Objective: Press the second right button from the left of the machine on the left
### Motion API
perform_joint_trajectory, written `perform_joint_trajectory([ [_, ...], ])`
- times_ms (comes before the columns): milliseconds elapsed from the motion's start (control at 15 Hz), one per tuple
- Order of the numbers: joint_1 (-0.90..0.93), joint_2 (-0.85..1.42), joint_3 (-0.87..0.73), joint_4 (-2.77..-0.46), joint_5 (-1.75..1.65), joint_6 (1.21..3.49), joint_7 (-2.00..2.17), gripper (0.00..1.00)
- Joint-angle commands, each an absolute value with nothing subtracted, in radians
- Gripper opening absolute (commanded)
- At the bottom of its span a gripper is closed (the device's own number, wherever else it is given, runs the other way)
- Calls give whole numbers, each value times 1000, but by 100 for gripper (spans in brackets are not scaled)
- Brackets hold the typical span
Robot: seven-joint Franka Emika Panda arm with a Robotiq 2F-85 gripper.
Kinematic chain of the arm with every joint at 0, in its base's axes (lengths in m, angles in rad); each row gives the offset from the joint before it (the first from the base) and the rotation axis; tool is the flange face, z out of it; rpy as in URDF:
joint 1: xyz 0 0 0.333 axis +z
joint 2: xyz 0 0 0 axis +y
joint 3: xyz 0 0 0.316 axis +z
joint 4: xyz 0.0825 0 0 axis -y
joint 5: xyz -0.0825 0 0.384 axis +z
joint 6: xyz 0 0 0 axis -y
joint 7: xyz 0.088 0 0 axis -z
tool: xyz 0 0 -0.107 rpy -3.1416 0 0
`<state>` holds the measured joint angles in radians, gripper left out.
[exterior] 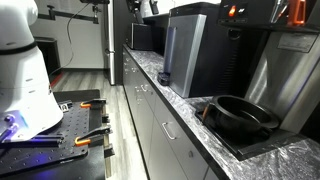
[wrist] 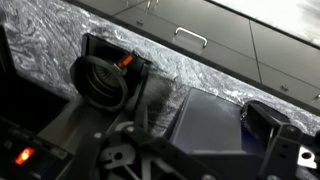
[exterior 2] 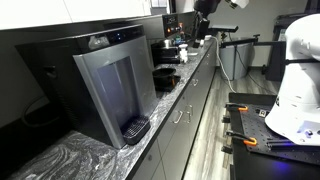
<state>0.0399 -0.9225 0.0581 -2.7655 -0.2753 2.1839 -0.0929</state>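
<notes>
Dim, grainy pictures; overhead light glares on the worktop (exterior: 175, 100) and the machine (exterior 2: 115, 90). Wrist view blurs close to the hand (wrist: 135, 155).

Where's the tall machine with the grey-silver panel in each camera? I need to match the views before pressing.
In an exterior view: the machine stands mid-frame on the counter, above centre.
In an exterior view: the machine fills the left foreground.
Wrist view: seen from above, probably the dark box lower centre-right.
Shared landmark: the marbled countertop.
</notes>
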Motion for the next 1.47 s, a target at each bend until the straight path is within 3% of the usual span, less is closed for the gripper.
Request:
perform_joint_trajectory([
  [0, 64, -831, 82, -2707, -300, 2334, -115, 100],
  [400, 156, -691, 83, -2632, -252, 2613, -167, 100],
  [1200, 160, -662, 134, -2646, -235, 2676, -108, 100],
  [1267, 163, -655, 146, -2649, -226, 2700, -92, 96],
  [1333, 161, -659, 165, -2659, -221, 2716, -67, 74],
  [1400, 155, -652, 186, -2661, -220, 2737, -38, 72],
])
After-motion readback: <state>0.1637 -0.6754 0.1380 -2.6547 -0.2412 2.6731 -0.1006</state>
